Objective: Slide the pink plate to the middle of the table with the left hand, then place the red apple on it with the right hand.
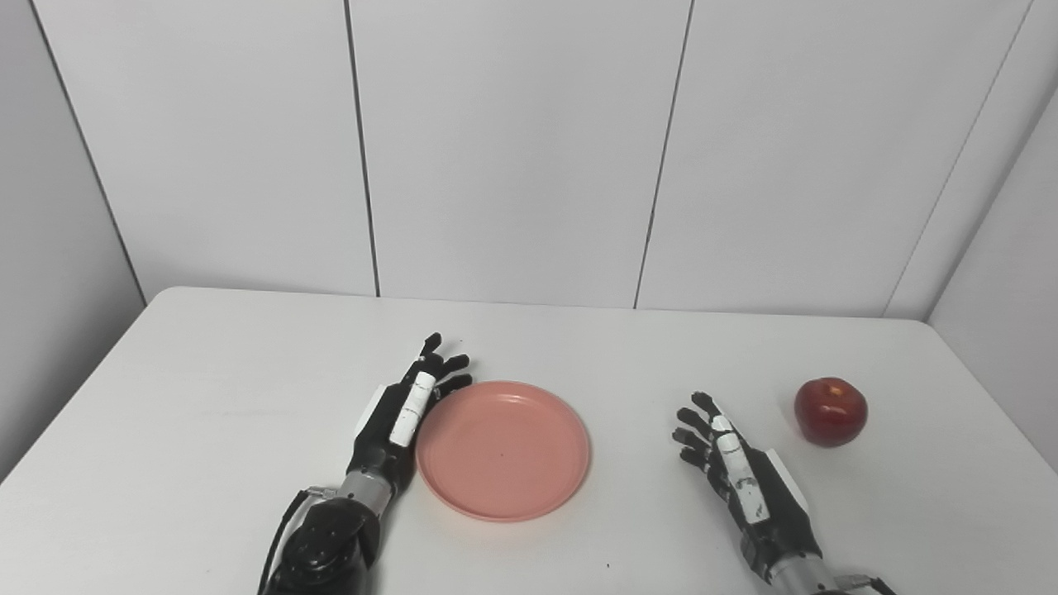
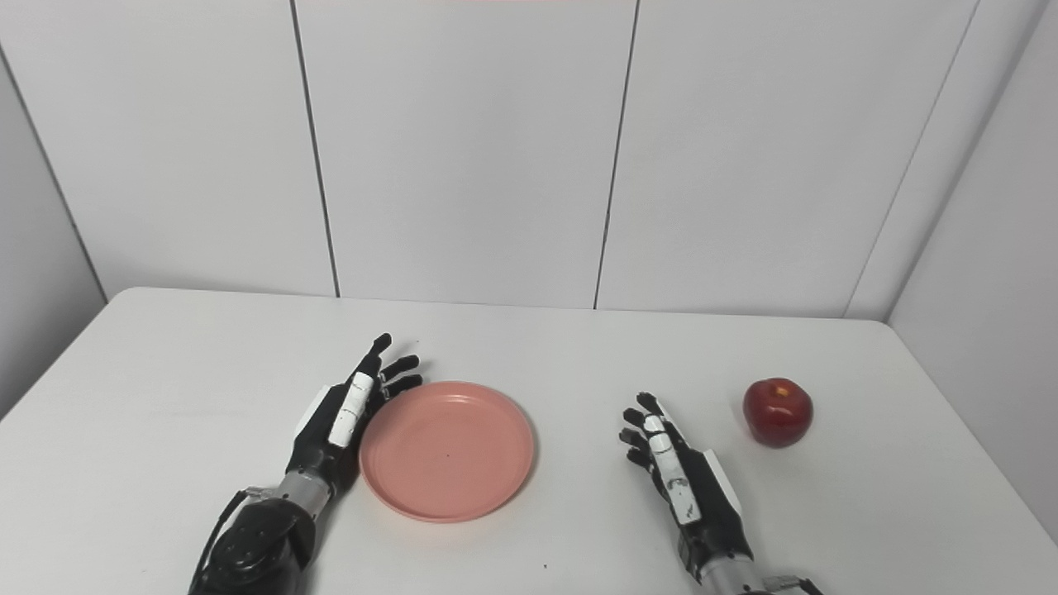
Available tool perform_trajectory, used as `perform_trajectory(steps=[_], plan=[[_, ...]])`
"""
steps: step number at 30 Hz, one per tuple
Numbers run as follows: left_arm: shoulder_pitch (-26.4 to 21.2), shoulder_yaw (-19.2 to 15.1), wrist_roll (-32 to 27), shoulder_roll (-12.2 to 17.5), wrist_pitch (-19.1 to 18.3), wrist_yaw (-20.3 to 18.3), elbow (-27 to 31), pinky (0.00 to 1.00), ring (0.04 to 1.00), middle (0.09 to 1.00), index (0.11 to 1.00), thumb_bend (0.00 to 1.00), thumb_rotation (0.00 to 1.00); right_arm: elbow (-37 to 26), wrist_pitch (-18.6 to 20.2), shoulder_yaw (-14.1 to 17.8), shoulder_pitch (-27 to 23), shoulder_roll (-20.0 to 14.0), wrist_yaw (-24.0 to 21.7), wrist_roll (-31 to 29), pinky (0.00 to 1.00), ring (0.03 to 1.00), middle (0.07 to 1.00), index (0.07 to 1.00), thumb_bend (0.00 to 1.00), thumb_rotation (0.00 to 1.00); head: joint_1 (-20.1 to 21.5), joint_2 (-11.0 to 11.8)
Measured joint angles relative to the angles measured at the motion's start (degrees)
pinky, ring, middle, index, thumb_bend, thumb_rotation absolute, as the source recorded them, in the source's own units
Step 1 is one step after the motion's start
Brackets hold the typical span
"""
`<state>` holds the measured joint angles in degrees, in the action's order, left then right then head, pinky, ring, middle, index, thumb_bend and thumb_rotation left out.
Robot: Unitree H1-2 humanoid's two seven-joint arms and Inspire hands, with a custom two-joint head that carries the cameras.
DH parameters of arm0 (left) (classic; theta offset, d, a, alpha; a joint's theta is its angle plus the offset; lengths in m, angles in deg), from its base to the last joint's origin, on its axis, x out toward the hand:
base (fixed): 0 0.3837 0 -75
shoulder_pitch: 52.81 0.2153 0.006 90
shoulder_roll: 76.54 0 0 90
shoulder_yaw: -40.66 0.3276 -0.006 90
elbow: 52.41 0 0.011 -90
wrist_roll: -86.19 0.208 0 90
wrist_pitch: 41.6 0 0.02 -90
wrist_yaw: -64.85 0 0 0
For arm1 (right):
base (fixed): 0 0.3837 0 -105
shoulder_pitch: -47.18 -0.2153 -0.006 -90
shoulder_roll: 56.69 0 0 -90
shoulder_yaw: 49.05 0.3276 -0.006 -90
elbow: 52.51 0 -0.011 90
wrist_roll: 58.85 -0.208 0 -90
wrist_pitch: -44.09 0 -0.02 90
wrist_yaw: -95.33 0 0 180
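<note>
The pink plate (image 1: 502, 449) lies flat on the white table (image 1: 207, 388), near its middle and a little toward the front. My left hand (image 1: 405, 413) is open, its fingers stretched out, resting against the plate's left rim. The red apple (image 1: 830, 411) stands upright on the table at the right. My right hand (image 1: 736, 471) is open and empty, lying on the table between the plate and the apple, a short way left of the apple and apart from it. The same scene shows in the right eye view, with the plate (image 2: 447, 449) and the apple (image 2: 777, 412).
White wall panels (image 1: 512, 149) stand right behind the table's far edge, and a side wall closes in on the right beyond the apple. The table's right edge runs close past the apple.
</note>
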<state>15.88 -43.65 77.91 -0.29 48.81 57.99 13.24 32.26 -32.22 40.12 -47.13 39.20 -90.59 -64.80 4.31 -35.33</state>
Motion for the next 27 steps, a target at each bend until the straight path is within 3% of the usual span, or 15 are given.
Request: perform_trajectory(steps=[10, 19, 27], plan=[[0.52, 1.46, 0.03, -0.75, -1.72, -0.52, 1.7, 0.83, 0.826, 0.867, 1.0, 0.89, 0.89, 0.04, 0.0, -0.01, -0.05, -0.19, -0.42, 0.01, 0.87, 0.881, 0.905, 0.947, 0.88, 1.0, -0.18, 0.0], [1.63, 3.36, 0.01, -4.29, -3.49, -3.33, 3.45, 0.83, 0.83, 0.875, 1.0, 0.89, 0.9, 0.05, 0.0, -0.17, -0.14, -0.19, -0.86, 0.0, 0.86, 0.877, 0.903, 0.946, 0.88, 1.0, -0.35, -0.09], [1.72, 3.36, 0.04, -4.31, -3.82, -4.63, 3.69, 0.83, 0.828, 0.872, 1.0, 0.9, 0.89, 0.05, 0.0, -0.23, -0.14, -0.19, -1.0, 0.0, 0.87, 0.877, 0.906, 0.949, 0.88, 1.0, -0.18, 0.0]])
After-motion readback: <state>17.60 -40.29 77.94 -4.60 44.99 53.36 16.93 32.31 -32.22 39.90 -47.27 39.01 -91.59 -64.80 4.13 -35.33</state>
